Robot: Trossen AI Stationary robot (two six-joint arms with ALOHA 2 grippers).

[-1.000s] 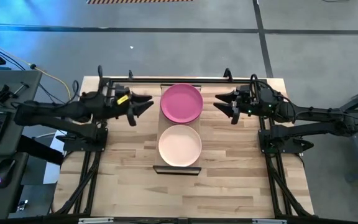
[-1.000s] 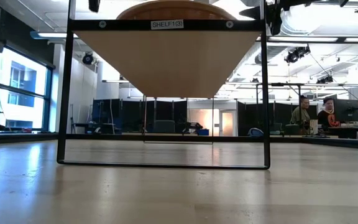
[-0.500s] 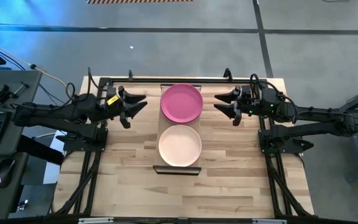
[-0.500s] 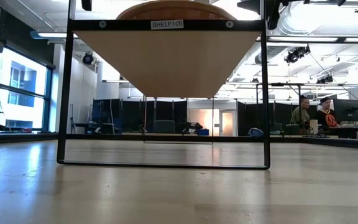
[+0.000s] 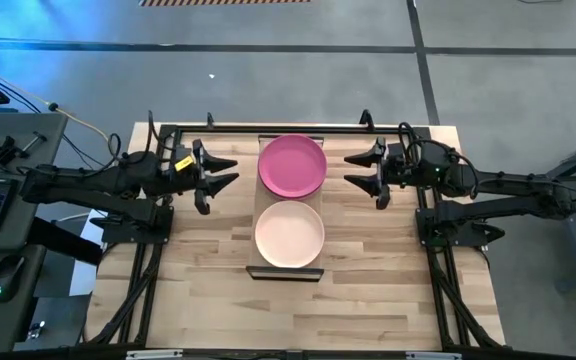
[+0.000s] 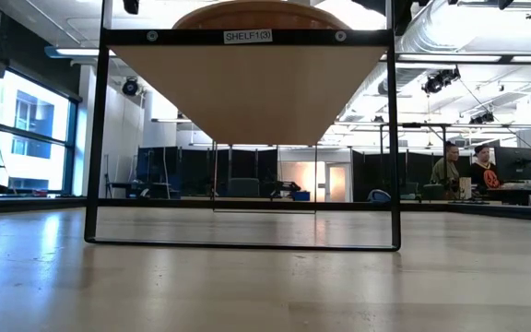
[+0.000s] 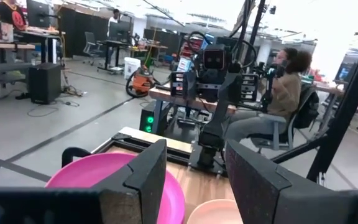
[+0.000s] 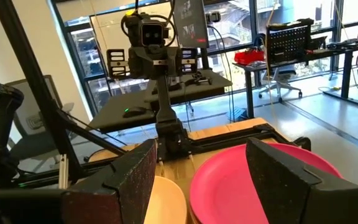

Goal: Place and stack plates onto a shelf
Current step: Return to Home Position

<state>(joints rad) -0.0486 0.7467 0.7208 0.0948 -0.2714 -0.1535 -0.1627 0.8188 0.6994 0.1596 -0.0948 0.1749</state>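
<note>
A magenta plate (image 5: 292,165) lies flat on the far half of the raised shelf (image 5: 315,199), and a pale cream-pink plate (image 5: 290,234) lies flat on the near half. My left gripper (image 5: 230,171) hovers open to the left of the magenta plate, apart from it. My right gripper (image 5: 353,170) hovers open to its right, also apart. In the left wrist view the magenta plate (image 7: 104,177) and the pale plate (image 7: 213,213) show beyond my open gripper (image 7: 196,149). The right wrist view shows the same two plates (image 8: 253,180) (image 8: 166,199). Whether other plates lie beneath cannot be seen.
The shelf (image 6: 247,92) is a board on a thin black frame, well above the wooden tabletop (image 5: 368,260), with open space under it. Black rails edge the table. Bare tabletop lies left, right and near of the shelf. People sit at desks in the room beyond (image 7: 288,87).
My left gripper has drawn back a little from the magenta plate toward the table's left edge. My right gripper has stayed at about the same height. Both plates have stayed in place.
</note>
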